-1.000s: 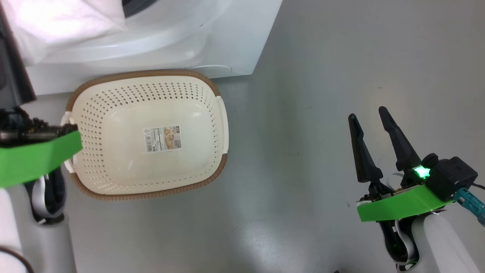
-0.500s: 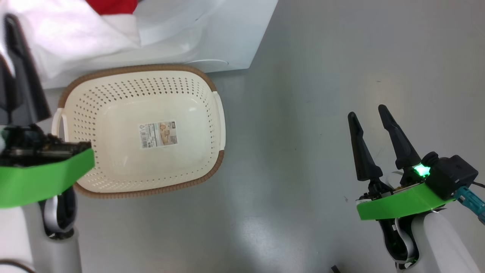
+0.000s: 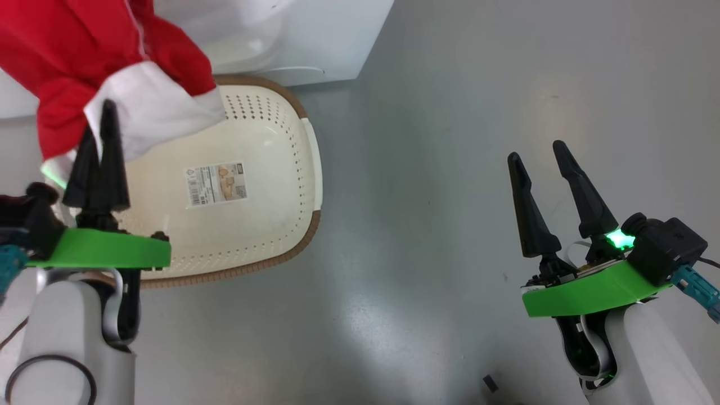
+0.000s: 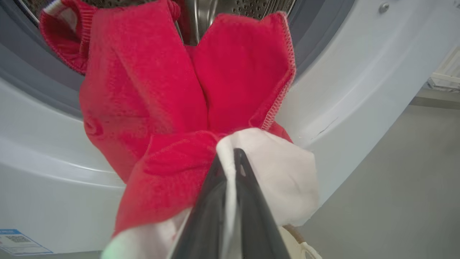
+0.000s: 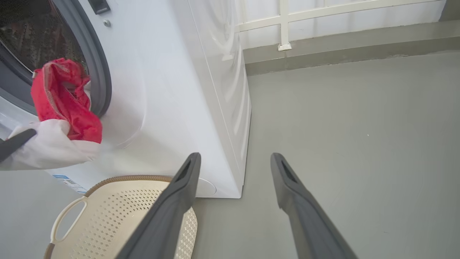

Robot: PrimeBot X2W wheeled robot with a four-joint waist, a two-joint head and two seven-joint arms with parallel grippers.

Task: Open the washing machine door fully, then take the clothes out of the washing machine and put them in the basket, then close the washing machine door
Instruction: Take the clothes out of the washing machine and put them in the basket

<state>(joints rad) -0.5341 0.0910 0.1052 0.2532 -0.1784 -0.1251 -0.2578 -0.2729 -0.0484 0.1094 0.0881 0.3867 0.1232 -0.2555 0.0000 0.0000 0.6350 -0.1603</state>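
Cloth has come out into plain sight. A second ago the head view had only a white fold at its top left corner; now a red garment with a white cuff, one of the clothes, hangs over the far left end of the basket. The camera has tilted too, so the basket's drift across the picture is not its own move. The left claw is clenched on the white trim. In the right wrist view the garment's upper end lies at the mouth of the washing machine, so it is probably not quite free. The basket sits on the floor just before the machine, holding nothing yet. The right claw stands spread wide and empty, well apart. I judge the first transfer roughly halfway: pull clear, lower, release.
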